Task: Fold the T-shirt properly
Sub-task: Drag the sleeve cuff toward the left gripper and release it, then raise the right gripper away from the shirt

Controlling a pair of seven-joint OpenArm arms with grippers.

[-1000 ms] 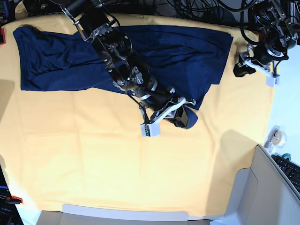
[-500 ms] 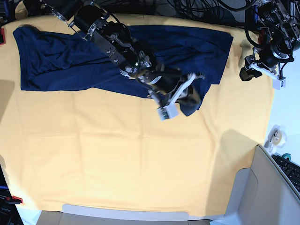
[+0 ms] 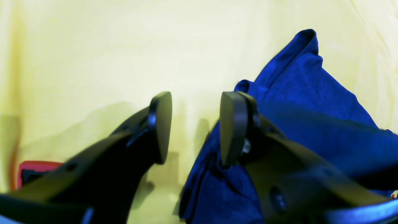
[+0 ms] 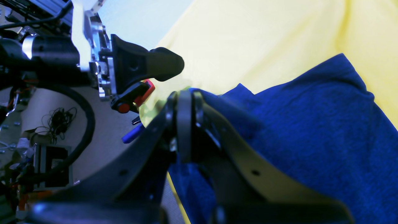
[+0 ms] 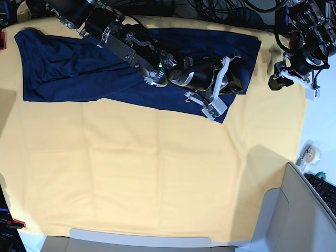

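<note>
The dark navy T-shirt [image 5: 63,68] lies spread along the far side of the yellow-orange table cloth [image 5: 157,173]. My right arm stretches across it from the far left. The right gripper [image 5: 233,79] sits over the shirt's right end, shut on a pinch of T-shirt [image 4: 311,130] fabric that bunches at its tips [image 4: 185,99]. My left gripper [image 5: 275,81] hovers just off the shirt's right edge, open with nothing between its fingers [image 3: 194,124]. In the left wrist view the T-shirt [image 3: 311,102] rises in a fold right beside the right-hand finger [image 3: 231,124].
A grey bin [image 5: 294,210] stands at the front right, with a tape roll [image 5: 308,152] and a keyboard [image 5: 325,191] beside it. A red clamp [image 5: 2,42] grips the cloth's far left edge. Cables run along the back edge.
My right gripper has carried the shirt's pinched lower corner from in front of the shirt back and to the right, onto the shirt's right end. The left arm shifted slightly.
</note>
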